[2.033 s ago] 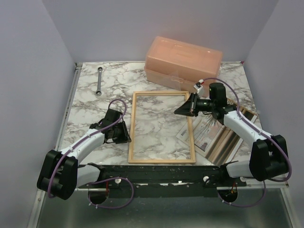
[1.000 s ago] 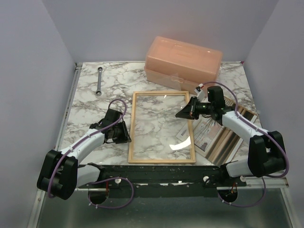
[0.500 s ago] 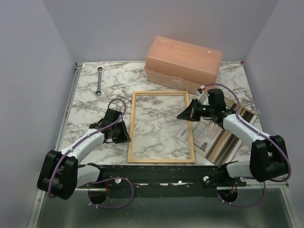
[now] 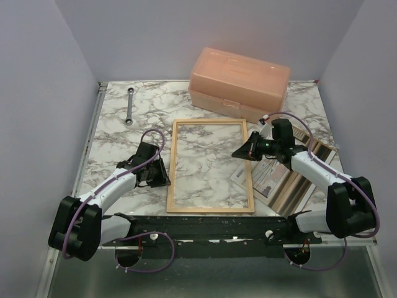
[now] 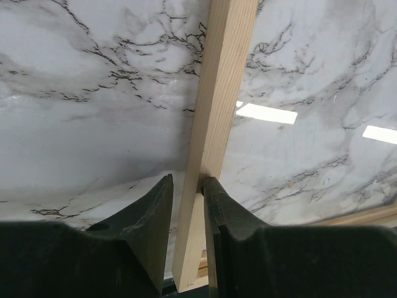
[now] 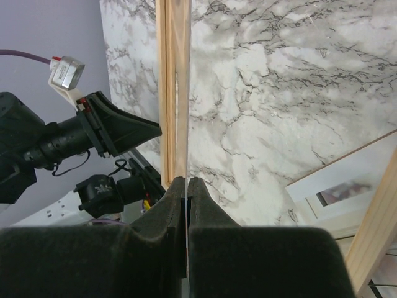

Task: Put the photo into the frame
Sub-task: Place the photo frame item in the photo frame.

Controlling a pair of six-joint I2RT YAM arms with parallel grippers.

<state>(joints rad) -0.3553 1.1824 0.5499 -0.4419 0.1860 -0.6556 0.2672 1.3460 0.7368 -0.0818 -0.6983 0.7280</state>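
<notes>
The frame [image 4: 174,164] lies flat in the middle of the marble table. My left gripper [image 4: 162,176] grips its left moulding, and in the left wrist view the fingers [image 5: 188,180] straddle the pine strip [image 5: 217,105]. My right gripper [image 4: 240,151] is over the frame's right side, shut on the edge of a thin clear pane. That pane shows edge-on in the right wrist view [image 6: 187,93], between the closed jaws [image 6: 187,181]. The photo [image 4: 268,178] lies face up to the right of the frame, partly under the right arm.
A brown backing panel [image 4: 303,185] lies under the photo at the right edge. A peach plastic box [image 4: 239,81] stands at the back. A wrench [image 4: 129,105] lies at the back left. My left arm [image 6: 74,136] shows in the right wrist view.
My right gripper has shifted slightly right and lower with the clear pane. The bright glare seen over the frame a second ago is gone. The left arm has not moved.
</notes>
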